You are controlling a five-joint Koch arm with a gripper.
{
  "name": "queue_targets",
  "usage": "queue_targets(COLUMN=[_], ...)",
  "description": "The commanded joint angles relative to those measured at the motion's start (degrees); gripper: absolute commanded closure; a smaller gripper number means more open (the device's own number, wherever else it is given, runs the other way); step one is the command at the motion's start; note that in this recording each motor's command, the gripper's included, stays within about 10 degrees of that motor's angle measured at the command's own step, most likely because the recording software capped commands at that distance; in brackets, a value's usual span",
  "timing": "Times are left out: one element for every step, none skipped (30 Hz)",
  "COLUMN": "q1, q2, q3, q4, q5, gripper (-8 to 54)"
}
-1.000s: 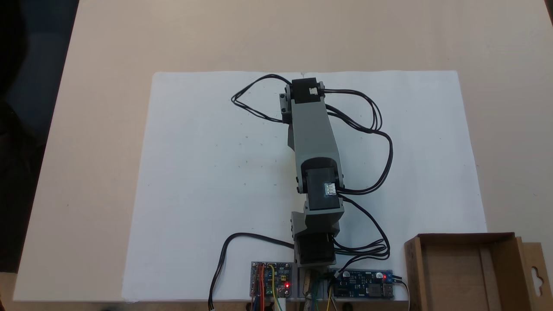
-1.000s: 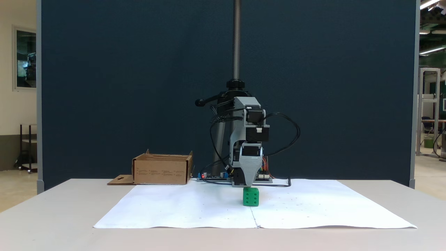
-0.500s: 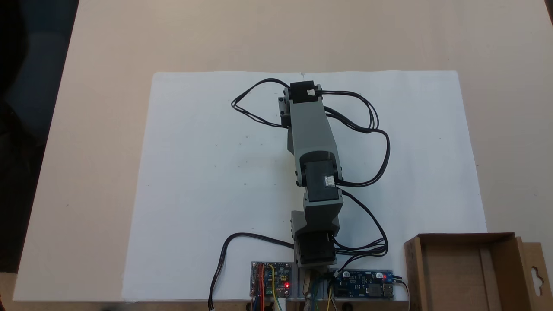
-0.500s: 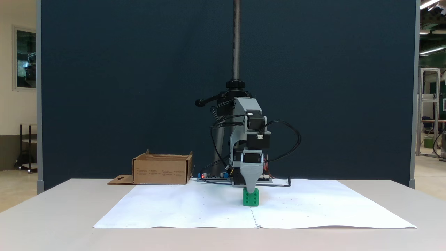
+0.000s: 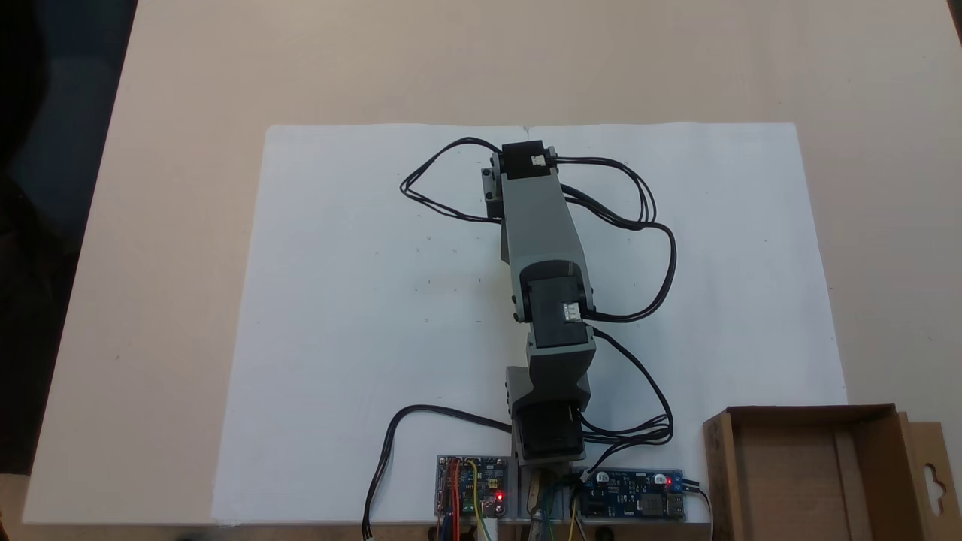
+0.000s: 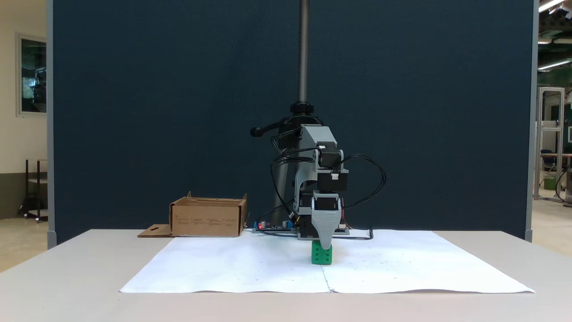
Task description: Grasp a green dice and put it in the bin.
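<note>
Landmark: the white paper sheet (image 5: 361, 300) on the counter (image 6: 67, 268); all places are given from it.
Green dice (image 6: 321, 256): sits on the sheet, near its front-centre crease in the side-on fixed view; my arm (image 5: 537, 225) covers it from above.
Pincer (image 6: 326, 247): mine, pointing straight down, tip overlapping the dice's top edge. Its jaws line up one behind the other, so I cannot tell whether they are spread or pinching.
Bin (image 5: 808, 469): the cardboard box, just off the sheet's corner beside my base; nothing inside that I can see.
Done: I judge the approach nearly complete.
Left: finishing the approach, confirming the grip, lifting, carrying to the bin, releasing.
Progress: early; the dice rests on the sheet, not yet lifted.
</note>
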Motion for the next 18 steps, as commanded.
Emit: queue_targets(q1=[-0.97, -0.97, -0.88, -0.88, -0.88, -0.88, -0.88, -0.79, -0.79, -0.79, -0.79, -0.79, -0.70, -0.70, -0.62, -0.53, -0.35, -0.18], q2=[0.00, -0.26, -0.53, -0.79, -0.88, -1.05, -1.41, -1.67, -1.76, -1.93, -2.20, -2.46, -2.64, -2.99, -3.16, -3.43, -3.52, -3.52], q3=[-0.35, -0.35, -0.35, -0.35, -0.35, -0.35, -0.35, -0.35, -0.35, -0.35, -0.35, -0.35, -0.35, -0.35, -0.35, -0.35, -0.35, -0.35], q4=[-1.05, -1.32, -1.49, -1.58, -1.58, -1.67, -2.02, -2.29, -2.55, -2.81, -3.25, -3.96, -4.22, -4.75, -5.01, -5.19, -5.27, -5.36], q5=[-3.87, -3.87, -3.87, -3.96, -3.96, -3.96, -3.96, -3.87, -3.96, -3.96, -3.96, -3.96, -4.04, -4.22, -4.31, -4.39, -4.48, -4.75], gripper=[2.9, 2.9, 2.9, 2.9, 2.9, 3.0, 3.0, 3.0, 3.0, 3.0, 3.0, 3.0, 3.1, 3.1, 3.1, 3.1, 3.1, 3.1])
